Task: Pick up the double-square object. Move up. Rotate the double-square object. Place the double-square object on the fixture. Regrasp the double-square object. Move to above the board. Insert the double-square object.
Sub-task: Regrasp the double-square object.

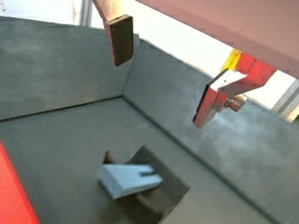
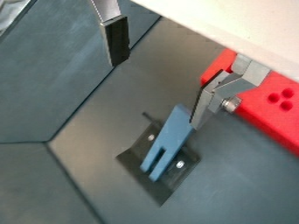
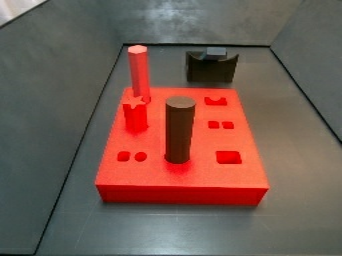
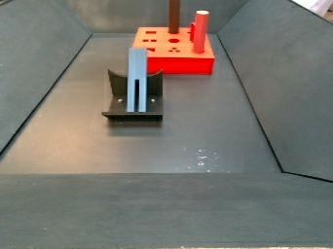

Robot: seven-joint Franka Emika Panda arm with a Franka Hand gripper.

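Here the tool [image 2: 158, 70] hangs with fingers apart, holding nothing, above the bar [image 2: 166, 140], which leans upright on the fixture [image 4: 131, 105], well apart from the board [image 4: 173, 56] farther back.

Side views face opposite ends; wrist views overlook pincer [image 2: 158, 74] (fixture [image 4: 131, 105] shared).

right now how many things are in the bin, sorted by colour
red: 3, the board, the tall hexagonal peg, a short star-shaped peg
dark: 2, the cylinder, the fixture
blue-grey: 1, the double-square object leaning on the fixture
total: 6
The tool hangs open above it, holding nothing.
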